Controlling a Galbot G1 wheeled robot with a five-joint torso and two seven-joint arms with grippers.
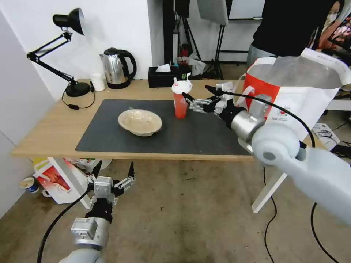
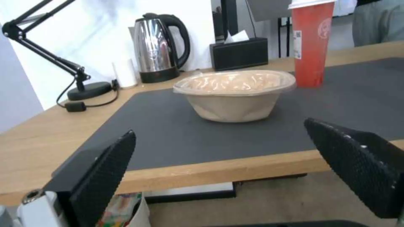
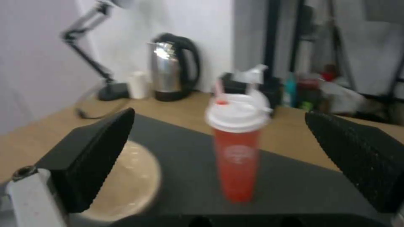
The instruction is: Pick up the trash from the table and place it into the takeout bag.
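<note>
Left gripper point(image 1: 113, 168): spread, low before the tabletop's point(image 1: 47, 135) near edge. Beige paper bowl point(image 1: 140, 121): on the mat. Right gripper point(image 1: 199, 94): spread, just right of red drink cup point(image 1: 181, 99). Takeout bag point(image 1: 292, 91): far right.

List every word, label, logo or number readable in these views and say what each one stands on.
No text can be read as words.
Red drink cup: a round pale logo and a small white label, both too blurred to read.
Takeout bag: a small round red logo with tiny print under it, too small to read.
Red-and-white bag on the floor under the table: a red picture, no legible words.
</note>
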